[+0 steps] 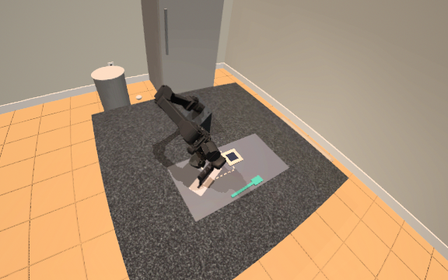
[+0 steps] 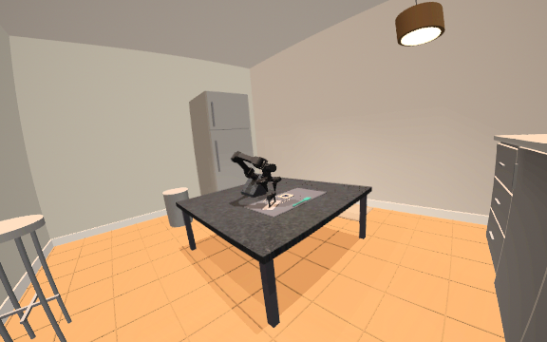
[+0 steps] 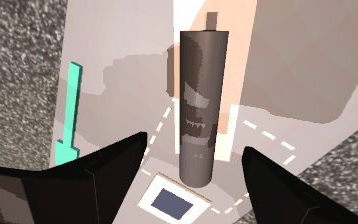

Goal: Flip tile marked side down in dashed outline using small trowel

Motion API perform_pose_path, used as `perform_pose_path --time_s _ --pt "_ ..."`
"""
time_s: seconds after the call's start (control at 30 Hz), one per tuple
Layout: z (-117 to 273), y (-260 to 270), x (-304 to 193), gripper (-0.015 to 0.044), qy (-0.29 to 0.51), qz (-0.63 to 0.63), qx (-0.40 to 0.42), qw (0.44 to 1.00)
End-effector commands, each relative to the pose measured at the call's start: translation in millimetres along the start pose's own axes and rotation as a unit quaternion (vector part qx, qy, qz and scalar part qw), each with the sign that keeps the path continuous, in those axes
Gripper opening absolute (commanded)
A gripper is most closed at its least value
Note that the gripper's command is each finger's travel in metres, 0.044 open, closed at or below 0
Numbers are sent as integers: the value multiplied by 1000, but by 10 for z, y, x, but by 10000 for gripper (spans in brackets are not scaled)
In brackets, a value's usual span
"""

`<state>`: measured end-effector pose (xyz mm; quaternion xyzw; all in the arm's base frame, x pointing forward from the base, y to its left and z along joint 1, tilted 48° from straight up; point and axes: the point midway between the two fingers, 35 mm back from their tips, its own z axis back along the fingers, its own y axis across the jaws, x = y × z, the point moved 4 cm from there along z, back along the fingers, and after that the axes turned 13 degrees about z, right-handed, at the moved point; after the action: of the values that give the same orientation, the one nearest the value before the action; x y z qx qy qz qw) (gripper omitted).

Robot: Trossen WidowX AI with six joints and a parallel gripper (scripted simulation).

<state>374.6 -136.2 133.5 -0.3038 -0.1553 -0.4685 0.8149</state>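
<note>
The small trowel has a pale flat blade point(image 1: 197, 191) point(image 3: 240, 55) and a dark round handle point(image 3: 196, 110) above it. The blade appears to lie on the grey mat point(image 1: 268, 155), one end over the dashed outline point(image 3: 269, 133). My gripper point(image 3: 194, 145) is open, low over the mat. The handle's near part shows between the spread fingers, with gaps on both sides. The tile point(image 1: 232, 156) point(image 3: 172, 201), white with a dark blue square facing up, lies flat beside the outline, past the handle's end. My arm hides part of the outline in the top view.
A green spatula point(image 1: 245, 187) point(image 2: 302, 201) point(image 3: 72, 110) lies on the mat near its edge, right of the trowel in the top view. The dark table top point(image 1: 162, 237) point(image 2: 235, 220) surrounds the mat. The arm's base point(image 2: 254, 186) stands behind it.
</note>
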Motion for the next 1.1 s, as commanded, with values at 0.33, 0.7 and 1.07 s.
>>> perform_pose_path --time_s 0.33,0.7,1.07 --pt "-290 -344 64 300 14 8 186 982" --pt "-335 -637 105 300 -70 43 317 945" --pt "-323 -741 107 300 -110 59 349 929"
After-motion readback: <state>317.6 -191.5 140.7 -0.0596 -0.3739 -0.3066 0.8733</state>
